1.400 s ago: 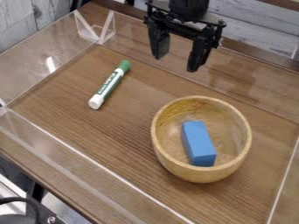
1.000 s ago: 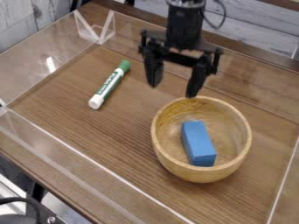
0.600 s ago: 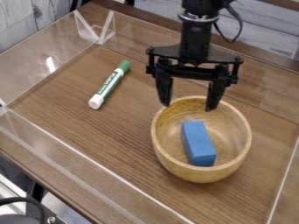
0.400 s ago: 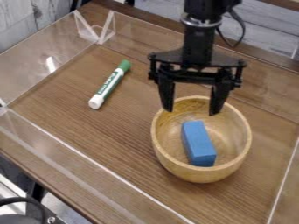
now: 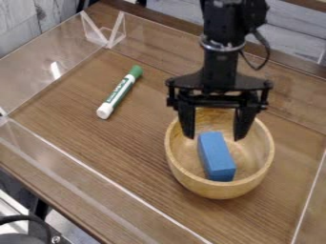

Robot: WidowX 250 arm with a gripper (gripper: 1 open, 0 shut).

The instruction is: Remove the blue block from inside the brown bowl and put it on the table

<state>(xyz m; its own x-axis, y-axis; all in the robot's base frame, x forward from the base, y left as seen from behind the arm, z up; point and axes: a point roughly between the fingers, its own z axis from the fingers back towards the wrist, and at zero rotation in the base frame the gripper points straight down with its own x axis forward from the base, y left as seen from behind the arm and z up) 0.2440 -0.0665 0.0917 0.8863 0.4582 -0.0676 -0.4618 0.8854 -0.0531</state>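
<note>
The blue block (image 5: 215,155) lies inside the brown bowl (image 5: 182,162) at the right front of the table (image 5: 90,152). My gripper (image 5: 219,132) hangs straight down over the bowl's far half, open wide, with nothing between its black fingers. One fingertip (image 5: 192,130) is by the bowl's far left rim and the other dips toward the right inner wall. The block's far end sits just below and between the tips, apart from both.
A green-and-white marker (image 5: 118,91) lies on the table left of the bowl. Clear acrylic walls (image 5: 32,57) run around the table's edges, with a folded clear corner piece (image 5: 102,31) at the back left.
The gripper has come from the back of the table toward the front and right, sunk down over the bowl, and rolled so its fingers straddle the block. Its jaws stayed open.
</note>
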